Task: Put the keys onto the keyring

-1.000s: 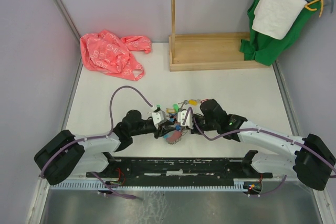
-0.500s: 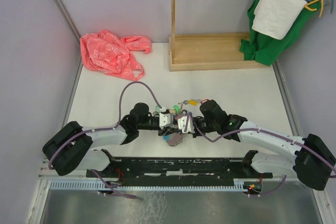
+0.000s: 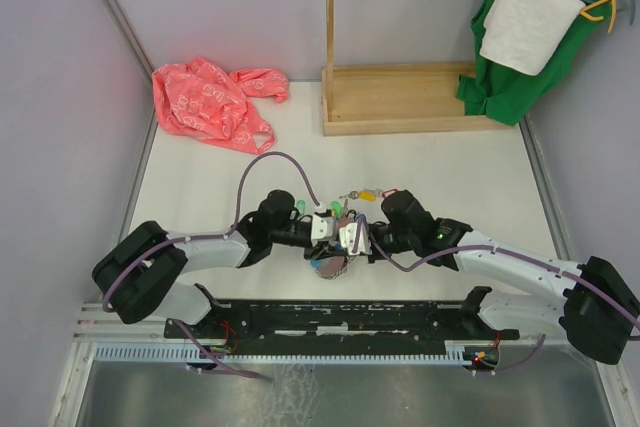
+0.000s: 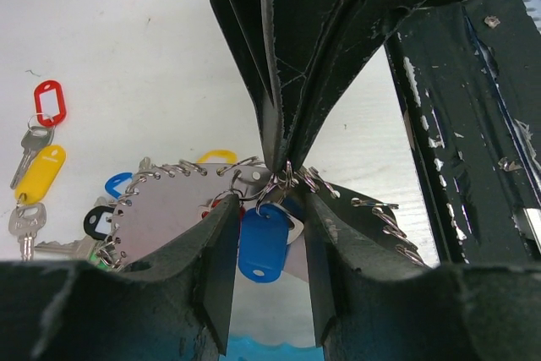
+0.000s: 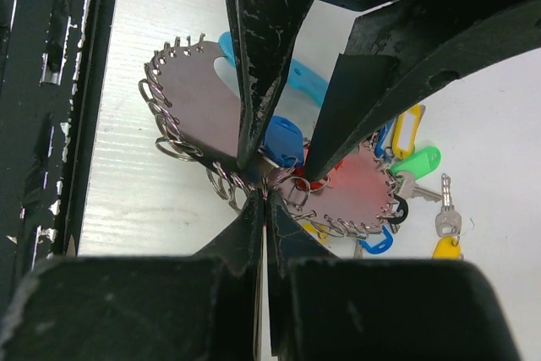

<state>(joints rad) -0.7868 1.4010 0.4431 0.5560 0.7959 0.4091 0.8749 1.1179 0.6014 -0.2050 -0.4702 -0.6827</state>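
The keyring point(image 4: 169, 209) is a grey round loop edged with small wire rings, held up off the white table at the grippers' fingertips. My right gripper point(image 5: 264, 194) is shut, pinching a small ring at the keyring's edge. My left gripper point(image 4: 270, 205) faces it, open, its fingers on either side of a blue tag point(image 4: 264, 243) that hangs from those rings. Loose keys with a red tag point(image 4: 49, 103) and a yellow tag point(image 4: 42, 171) lie beside the keyring. More tags, green point(image 5: 416, 162) and yellow point(image 5: 406, 128), fan out past the loop.
A pink plastic bag point(image 3: 210, 102) lies at the back left. A wooden stand point(image 3: 400, 97) is at the back centre. A green cloth point(image 3: 510, 82) and a white towel point(image 3: 528, 19) hang at the back right. The black base rail point(image 3: 340, 317) runs along the near edge.
My left arm has swung right and forward until its gripper meets the right one at the keyring, and its jaws have widened a little. The right arm has barely moved.
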